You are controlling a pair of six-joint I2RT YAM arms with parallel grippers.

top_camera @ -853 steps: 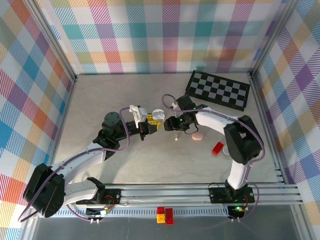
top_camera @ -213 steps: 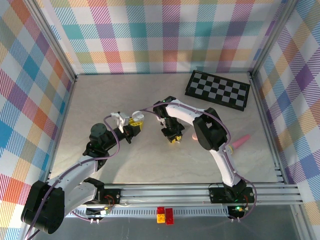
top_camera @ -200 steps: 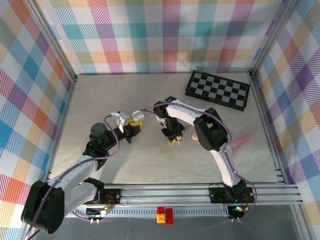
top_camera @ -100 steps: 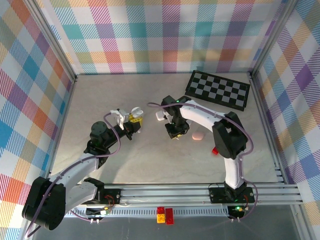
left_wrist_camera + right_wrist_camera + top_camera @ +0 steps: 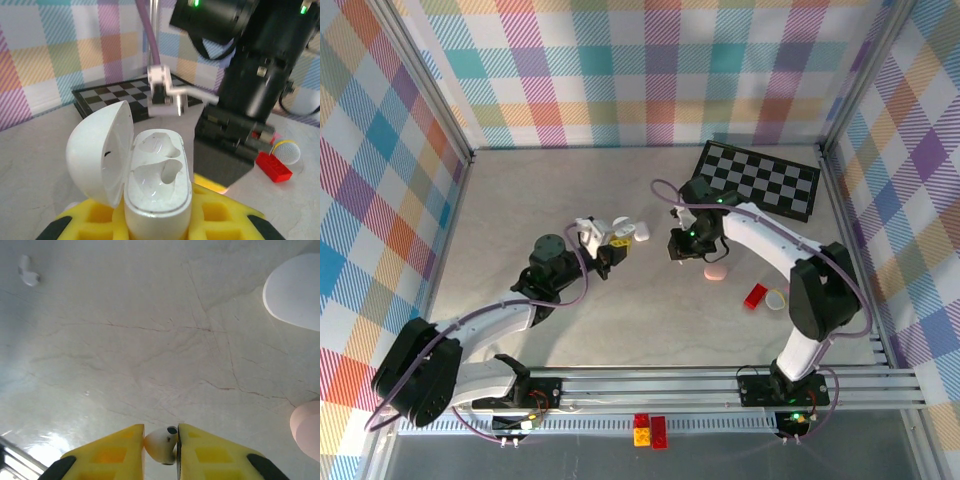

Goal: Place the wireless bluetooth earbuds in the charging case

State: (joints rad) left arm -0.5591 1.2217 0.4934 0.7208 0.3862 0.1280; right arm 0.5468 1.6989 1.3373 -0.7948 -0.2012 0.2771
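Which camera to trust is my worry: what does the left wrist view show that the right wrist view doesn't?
Left wrist: the open case in the left gripper, sockets empty, plus a checkerboard and red block. Right wrist: an earbud pinched in the right gripper, and a loose earbud on the table. Both: table and yellow fingers.

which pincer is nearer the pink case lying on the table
Right. The right pincer, gripping an earbud, hangs close beside the pink case on its left; the left pincer, holding the open white case, is farther off to the left.
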